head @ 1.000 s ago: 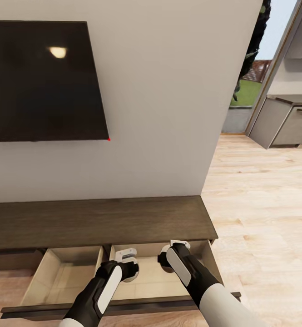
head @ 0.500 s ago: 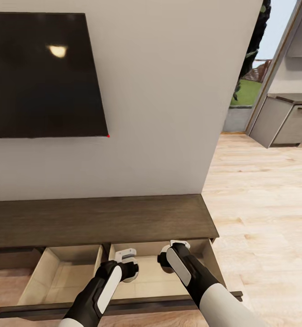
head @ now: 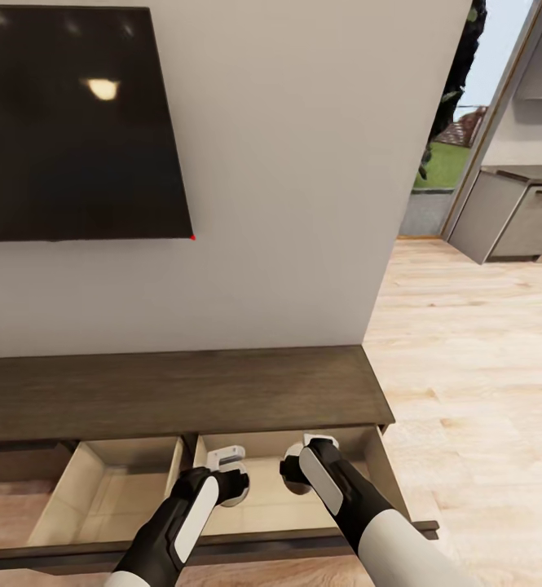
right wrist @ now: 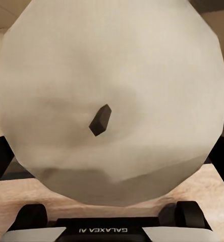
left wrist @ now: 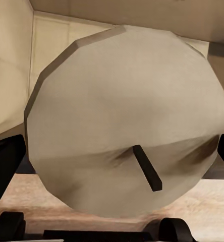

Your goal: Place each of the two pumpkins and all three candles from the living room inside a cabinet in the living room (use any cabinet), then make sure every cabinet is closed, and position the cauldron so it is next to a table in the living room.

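Barely any change from a second ago, just the view creeping a bit so the TV [head: 75,122] sits higher. Both arms parked over the open right drawer of the cabinet [head: 181,391]. Left gripper [head: 231,483] clamped around a grey-tan candle [left wrist: 127,126], dark wick facing the camera. Right gripper [head: 297,473] gripping another candle [right wrist: 112,101] the same way. Both candles held above the pale drawer inside [head: 107,489], not set down.

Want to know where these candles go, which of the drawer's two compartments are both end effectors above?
The right-hand compartment, next to the cabinet's end; the left compartment has no end effector above it.
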You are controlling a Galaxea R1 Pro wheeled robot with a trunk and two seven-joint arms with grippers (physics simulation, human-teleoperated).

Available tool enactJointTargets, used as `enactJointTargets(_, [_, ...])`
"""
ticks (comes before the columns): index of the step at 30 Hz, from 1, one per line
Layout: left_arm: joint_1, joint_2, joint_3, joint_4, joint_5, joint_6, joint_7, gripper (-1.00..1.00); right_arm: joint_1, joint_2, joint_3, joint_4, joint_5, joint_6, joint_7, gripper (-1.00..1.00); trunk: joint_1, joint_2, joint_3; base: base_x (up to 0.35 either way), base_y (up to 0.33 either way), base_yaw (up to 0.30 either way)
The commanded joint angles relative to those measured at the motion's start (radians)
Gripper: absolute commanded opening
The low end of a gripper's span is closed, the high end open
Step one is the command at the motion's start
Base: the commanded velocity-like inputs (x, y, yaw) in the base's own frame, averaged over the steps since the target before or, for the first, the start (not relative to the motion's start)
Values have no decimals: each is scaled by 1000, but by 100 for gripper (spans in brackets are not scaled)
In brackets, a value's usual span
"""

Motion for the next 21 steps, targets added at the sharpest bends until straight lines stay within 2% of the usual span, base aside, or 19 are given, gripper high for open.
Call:
enactJointTargets(1, [0,0,0,-2,0,0,0,-100,0,0,0,2,0,-1,0,-100,4,-7,-3,0,0,0])
enactJointTargets(21, [0,1,0,0,1,3,1,-100,0,0,-6,-11,3,13,-1,-100,81,-147,-66,0,0,0])
